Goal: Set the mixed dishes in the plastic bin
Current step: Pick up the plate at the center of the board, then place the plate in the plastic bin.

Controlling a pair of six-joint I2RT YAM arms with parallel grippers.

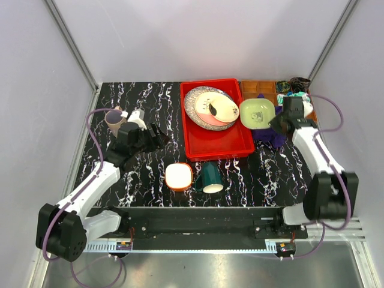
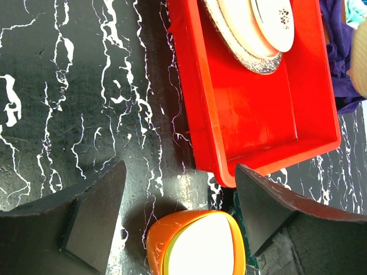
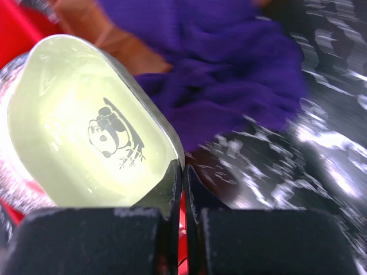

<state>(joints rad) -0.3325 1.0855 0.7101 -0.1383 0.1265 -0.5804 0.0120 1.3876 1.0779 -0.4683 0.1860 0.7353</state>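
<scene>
Marbled black table (image 1: 150, 174): right tool (image 3: 183, 172) tight on light green bowl (image 3: 86, 126), left tool (image 2: 179, 175) wide apart.

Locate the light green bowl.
The light green bowl hangs at the right of the top view, pinched by the right claw, between the right rim of the red bin and the purple cloth.

Glossy red plastic bin (image 2: 252, 126). Polished black marble-look desk (image 2: 69, 86), white veins. Soft matt purple cloth (image 3: 229, 74). Smooth glazed light green bowl (image 3: 86, 126).
</scene>
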